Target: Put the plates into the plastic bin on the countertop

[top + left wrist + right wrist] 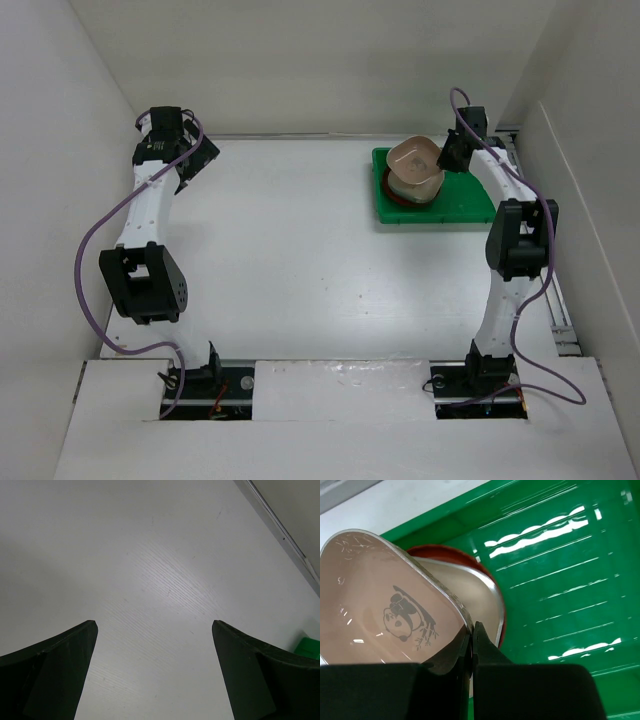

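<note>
The green plastic bin (455,205) sits at the far right of the white countertop (300,260). Inside it is a stack of plates (412,188) with a red-orange round plate (492,587) at the bottom and a cream dish (470,587) on it. My right gripper (471,630) is shut on the rim of a tan-pink rounded-square plate (375,610) with a panda print, held tilted just above the stack (413,157). My left gripper (154,630) is open and empty over bare countertop at the far left (195,160).
White walls enclose the countertop on three sides. A metal rail (555,300) runs along the right edge. A corner of the green bin (309,647) shows at the right of the left wrist view.
</note>
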